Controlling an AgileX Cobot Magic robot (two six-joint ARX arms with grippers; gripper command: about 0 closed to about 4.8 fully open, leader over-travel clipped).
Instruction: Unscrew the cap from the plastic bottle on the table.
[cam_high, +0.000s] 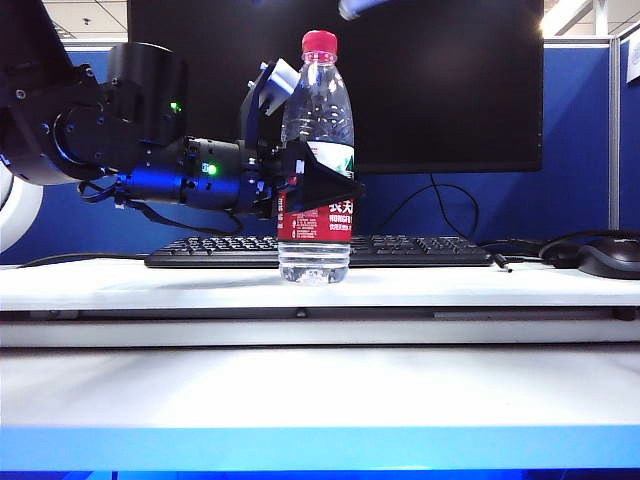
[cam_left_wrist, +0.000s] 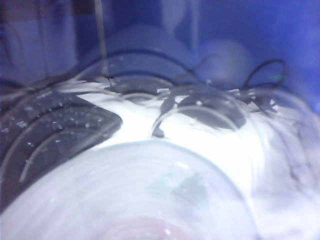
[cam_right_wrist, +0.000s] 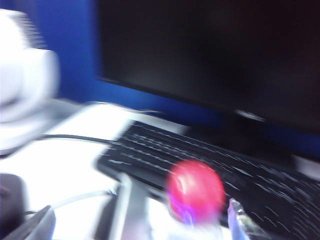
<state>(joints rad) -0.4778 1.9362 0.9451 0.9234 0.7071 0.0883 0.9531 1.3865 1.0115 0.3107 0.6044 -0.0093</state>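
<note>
The clear, ribbed plastic bottle with its red-and-white label stood upright on the white table, just before a black keyboard. The smooth round red cap sat on its neck. The left gripper, on a level black arm reaching in from the left, clasped the bottle's body at the label's top. The right gripper hung near the cap, blurred, its jaws spread wide and empty.

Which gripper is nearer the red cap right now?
Right. The right gripper hangs open just above and beside the red cap, not touching. The left gripper is lower down, clamped around the plastic bottle at its label.
</note>
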